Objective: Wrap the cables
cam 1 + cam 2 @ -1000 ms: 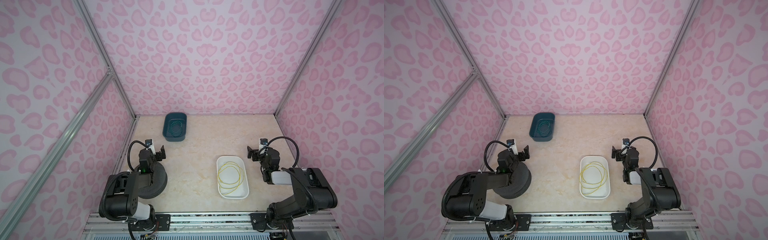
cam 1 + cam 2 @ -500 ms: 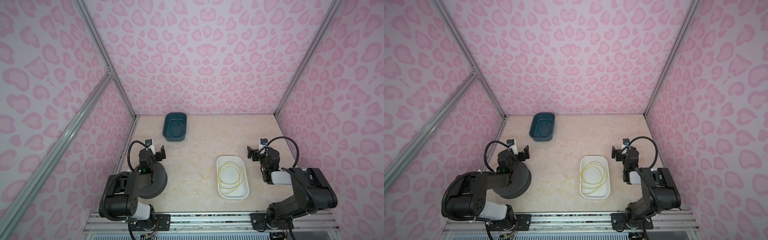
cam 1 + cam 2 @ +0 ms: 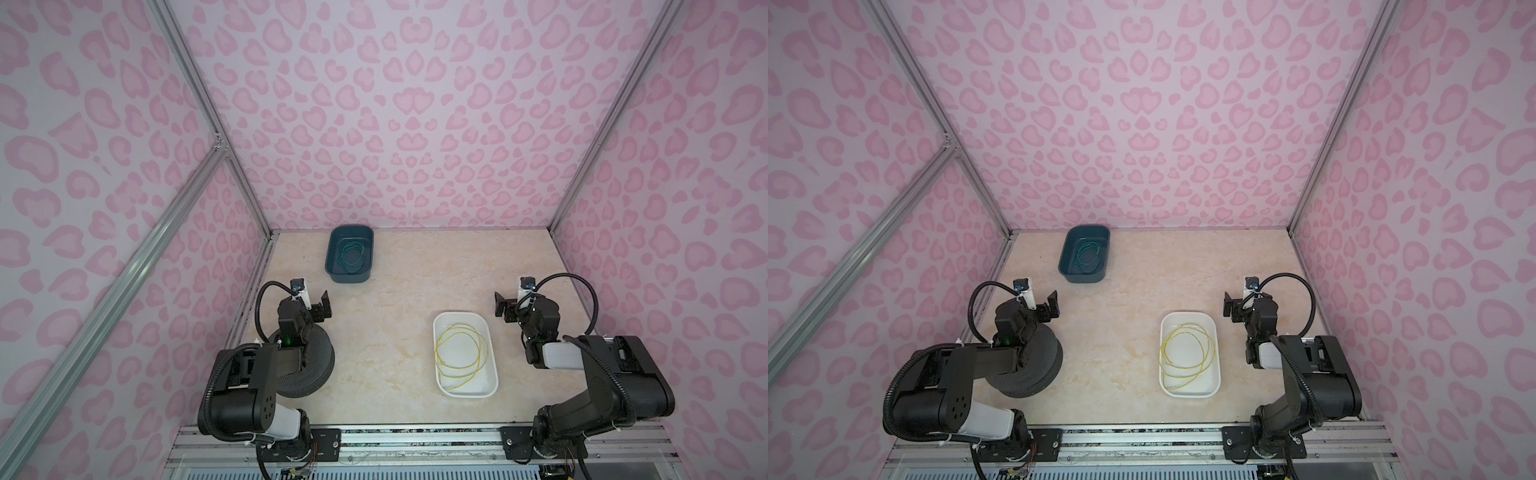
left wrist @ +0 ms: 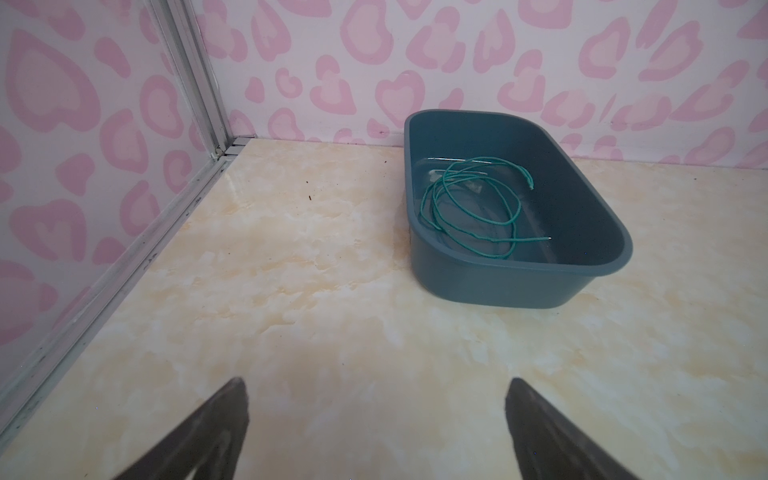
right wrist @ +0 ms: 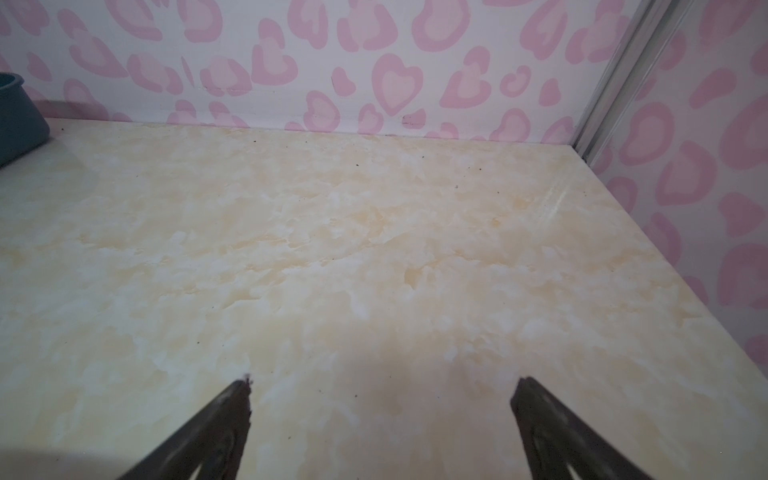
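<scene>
Pink heart-print walls enclose a marbled counter (image 3: 395,332).
Loosely coiled yellow cable (image 3: 457,326) lies in a white tray (image 3: 465,392); left pincer (image 4: 376,395) and right pincer (image 5: 382,386) both spread wide, released.

2 black arms (image 3: 245,386) with white covers (image 3: 559,355), corrugated hoses (image 3: 256,309), dark fingers (image 4: 208,432)

The right pincer (image 5: 383,381) stands wide open over the marbled surface (image 5: 374,249); a corner of a blue tub (image 5: 18,120) shows by the pink-patterned wall (image 5: 395,83).
</scene>
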